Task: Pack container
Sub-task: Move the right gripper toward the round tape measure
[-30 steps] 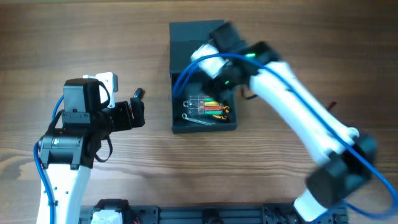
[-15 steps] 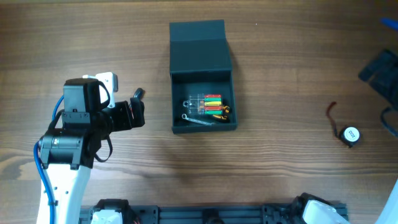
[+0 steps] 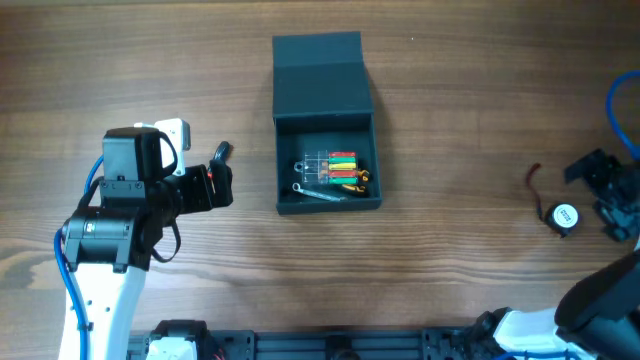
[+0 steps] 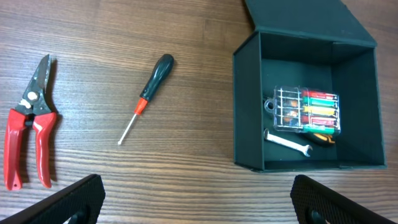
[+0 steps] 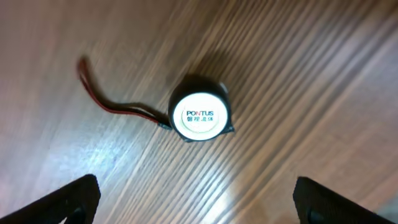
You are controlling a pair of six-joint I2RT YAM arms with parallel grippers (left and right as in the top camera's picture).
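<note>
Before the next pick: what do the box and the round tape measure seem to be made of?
The container: probably cardboard or thin board, matte dark teal-grey, flat walls without shine. The tape measure: likely black plastic casing, glossy white printed label; its thin red strap could be cord or leather, unclear.

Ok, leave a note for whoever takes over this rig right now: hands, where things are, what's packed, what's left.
Left hand: open, empty, left of the container.
Right hand: open, empty, near the tape measure at the far right, not gripping it.
Container: lid flipped open. Packed so far: a clear bit case and a small wrench.
Still out: tape measure, plus the screwdriver and red-handled cutters lying left of the container. The lid probably needs closing afterwards.
</note>
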